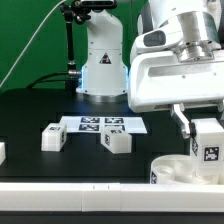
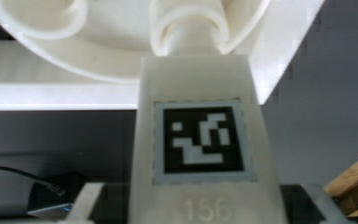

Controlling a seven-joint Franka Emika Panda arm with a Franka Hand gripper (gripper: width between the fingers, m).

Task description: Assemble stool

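The round white seat [image 1: 178, 169] lies at the front of the exterior view's right. My gripper [image 1: 205, 135] is shut on a white tagged leg [image 1: 208, 145] and holds it upright over the seat's near side. In the wrist view the leg [image 2: 202, 130] fills the middle with its tag facing the camera. Its far end meets a socket on the seat [image 2: 105, 50]. Two loose legs lie on the black table: one [image 1: 53, 137] at the left, one [image 1: 116, 141] in the middle.
The marker board [image 1: 105, 124] lies flat behind the loose legs. The robot base [image 1: 102, 70] stands at the back. A white object [image 1: 2, 152] shows at the left edge. A white ledge [image 1: 70, 193] runs along the table's front.
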